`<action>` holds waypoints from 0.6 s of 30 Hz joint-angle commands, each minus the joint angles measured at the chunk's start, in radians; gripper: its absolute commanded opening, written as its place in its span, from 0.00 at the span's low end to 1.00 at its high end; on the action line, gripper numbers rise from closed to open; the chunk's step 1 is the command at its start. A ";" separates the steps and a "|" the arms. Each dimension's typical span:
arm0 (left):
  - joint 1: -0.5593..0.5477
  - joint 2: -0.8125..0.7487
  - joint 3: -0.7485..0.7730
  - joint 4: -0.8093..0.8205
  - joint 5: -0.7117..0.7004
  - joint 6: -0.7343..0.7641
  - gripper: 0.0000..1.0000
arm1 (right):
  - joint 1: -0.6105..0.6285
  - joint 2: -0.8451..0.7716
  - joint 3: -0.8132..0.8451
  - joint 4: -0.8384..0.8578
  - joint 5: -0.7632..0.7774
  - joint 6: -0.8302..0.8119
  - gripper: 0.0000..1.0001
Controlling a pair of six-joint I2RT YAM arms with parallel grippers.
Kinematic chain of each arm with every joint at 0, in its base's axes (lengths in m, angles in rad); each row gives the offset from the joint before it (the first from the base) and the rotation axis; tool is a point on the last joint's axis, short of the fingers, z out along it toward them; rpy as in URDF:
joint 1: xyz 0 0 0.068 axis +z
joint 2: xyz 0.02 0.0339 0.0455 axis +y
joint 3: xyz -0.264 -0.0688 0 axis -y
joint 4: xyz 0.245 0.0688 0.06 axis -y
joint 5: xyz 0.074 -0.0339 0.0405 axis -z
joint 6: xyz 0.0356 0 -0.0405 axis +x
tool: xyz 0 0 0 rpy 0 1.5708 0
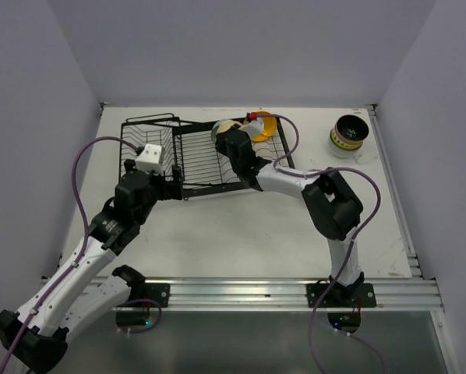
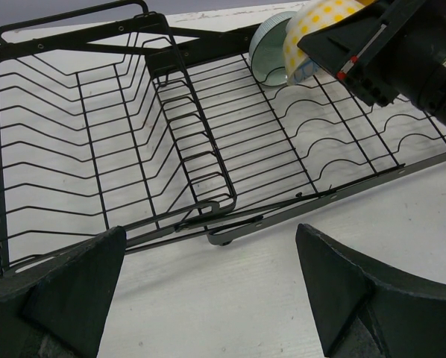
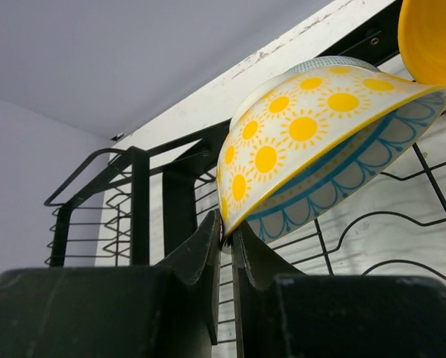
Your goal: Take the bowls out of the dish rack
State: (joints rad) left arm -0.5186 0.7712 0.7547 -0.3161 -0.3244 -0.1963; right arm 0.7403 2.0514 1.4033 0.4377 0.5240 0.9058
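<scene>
Right wrist view: right gripper (image 3: 227, 237) pinches the sun-patterned bowl (image 3: 305, 142), held above dish rack (image 3: 139, 198); left gripper (image 2: 208, 291) gapes empty.

Black wire dish rack (image 1: 198, 160) on white desk (image 1: 241, 234); sun-patterned bowl (image 3: 305, 142) over its back middle; stacked bowls (image 1: 348, 134) further right.
</scene>
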 commanded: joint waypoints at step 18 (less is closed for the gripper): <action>-0.006 -0.039 0.006 0.017 -0.044 0.008 1.00 | -0.324 -0.642 -0.063 -0.805 -0.639 -0.346 0.00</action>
State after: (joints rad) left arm -0.5186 0.7391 0.7547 -0.3168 -0.3489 -0.1963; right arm 0.4599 1.5066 1.2873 -0.1371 0.0032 0.7235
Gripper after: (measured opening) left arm 0.997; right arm 0.098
